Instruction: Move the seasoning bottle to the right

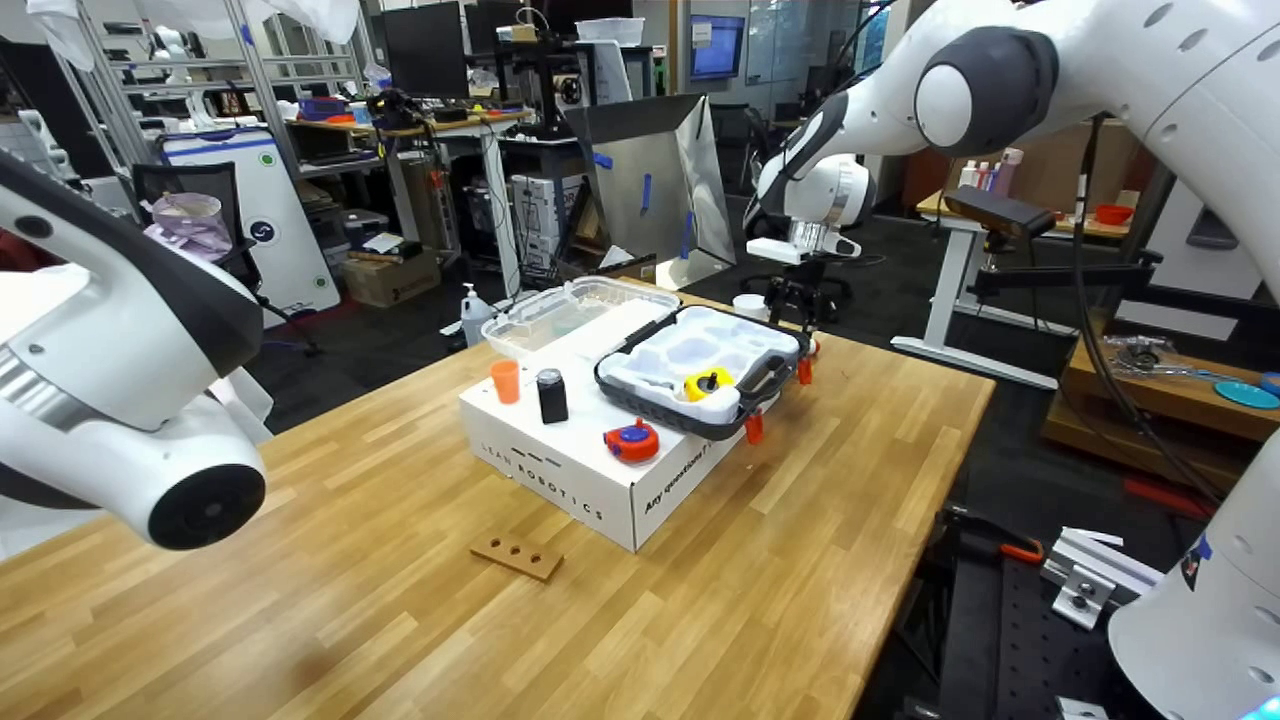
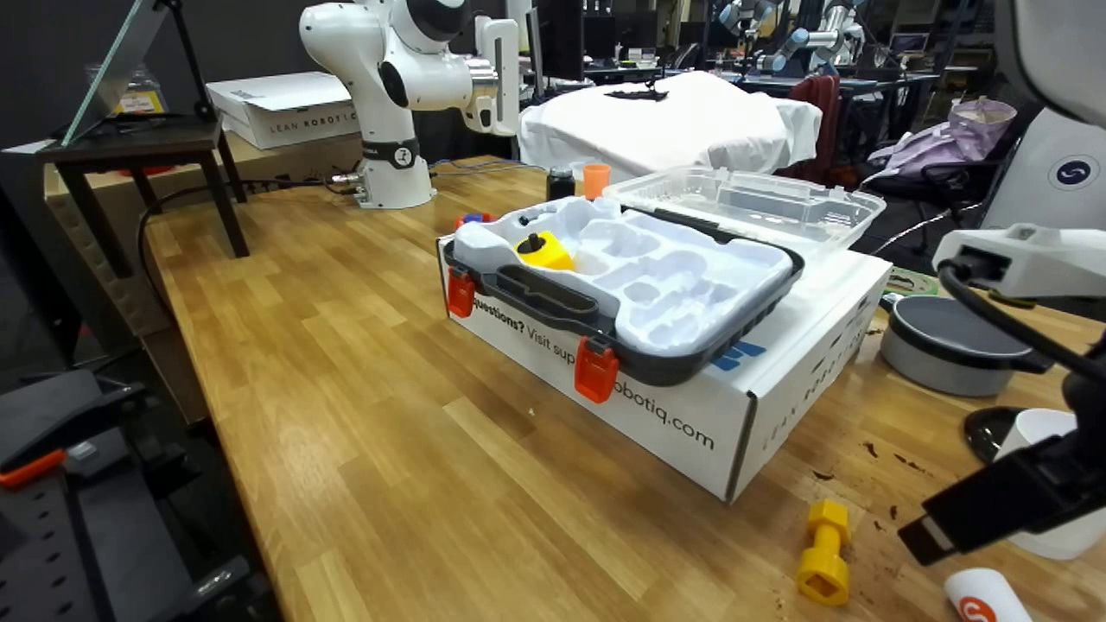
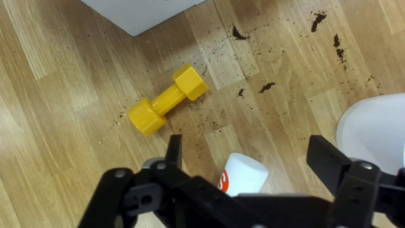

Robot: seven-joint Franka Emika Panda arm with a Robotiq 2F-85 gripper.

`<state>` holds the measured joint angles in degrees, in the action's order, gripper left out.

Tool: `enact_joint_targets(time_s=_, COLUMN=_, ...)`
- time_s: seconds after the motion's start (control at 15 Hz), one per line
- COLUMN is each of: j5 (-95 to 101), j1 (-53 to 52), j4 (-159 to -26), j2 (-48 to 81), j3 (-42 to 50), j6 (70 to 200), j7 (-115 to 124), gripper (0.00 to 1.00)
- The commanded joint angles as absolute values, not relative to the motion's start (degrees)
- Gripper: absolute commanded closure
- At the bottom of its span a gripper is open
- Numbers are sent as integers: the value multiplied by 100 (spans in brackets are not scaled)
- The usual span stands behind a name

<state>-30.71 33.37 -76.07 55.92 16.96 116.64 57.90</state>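
Observation:
The seasoning bottle point(image 3: 245, 175) is a small white cylinder with an orange-red round mark. It seems to lie on its side on the wooden table; its near end is hidden behind my gripper in the wrist view, and no cap shows. It also shows at the bottom right edge of an exterior view point(image 2: 994, 596), partly cut off. My gripper point(image 3: 245, 145) is open and empty above the table, with the bottle between its fingers in the picture but apart from them. In an exterior view the black gripper point(image 2: 985, 510) hangs just above the bottle.
A yellow bolt-shaped piece point(image 3: 167, 100) lies near the left finger. A white cup point(image 3: 373, 133) stands right of the right finger. A white box point(image 2: 691, 436) bearing an open case point(image 2: 657, 367) stands nearby. A grey pan point(image 2: 942, 354) is behind. Dark crumbs point(image 3: 267, 87) are scattered.

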Motion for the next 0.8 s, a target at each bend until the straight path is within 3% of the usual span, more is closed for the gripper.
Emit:
enact_joint_targets(time_s=0.0, j5=-3072, j1=3420, j4=-8089, j2=5146, j3=1747, j6=11631, j7=5374, gripper=0)
enact_joint_targets(time_s=0.47, j5=-2992, j1=3527, j4=-8548, j2=4679, j3=1698, j6=11736, j7=4853, gripper=0)
enact_joint_targets(time_s=0.73, j5=-2991, j1=3423, j4=-9774, j2=3802, j3=1845, j6=11847, j7=4366, gripper=0)
